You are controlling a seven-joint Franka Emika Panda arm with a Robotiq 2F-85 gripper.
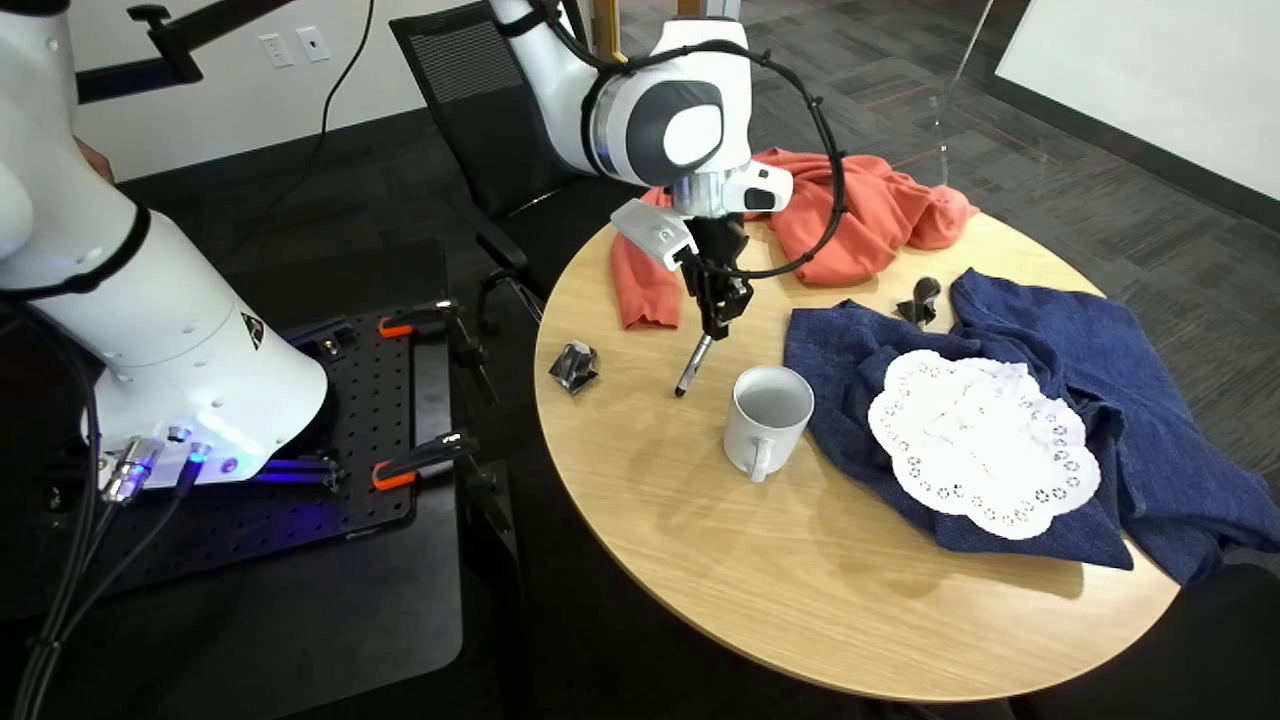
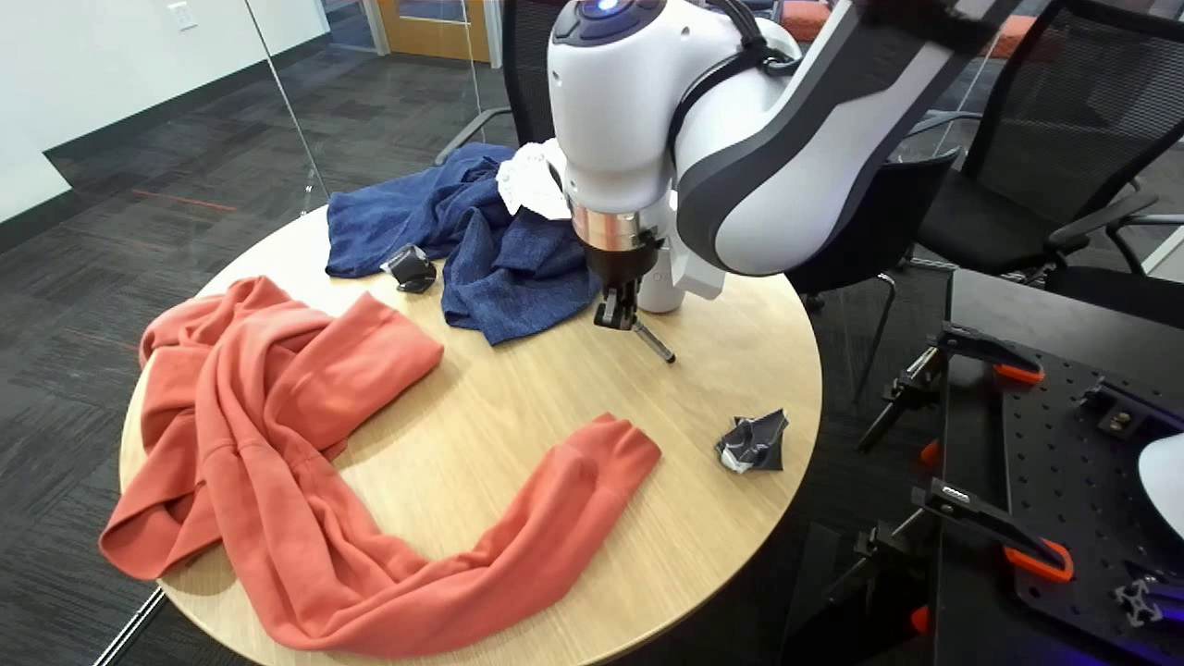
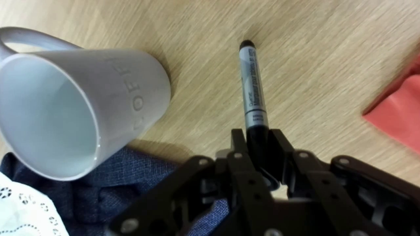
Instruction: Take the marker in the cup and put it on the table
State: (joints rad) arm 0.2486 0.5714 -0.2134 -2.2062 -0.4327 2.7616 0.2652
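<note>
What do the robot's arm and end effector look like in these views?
The arm is glossy white and rounded, with dark grey panels and a small blue light. A black cable loops off its side. Past a silvery ring, the end effector is black, its slim, jointed fingers set with round screw heads.

In an exterior view, the arm [image 2: 740, 134] partly hides the cup [image 2: 660, 292].
</note>
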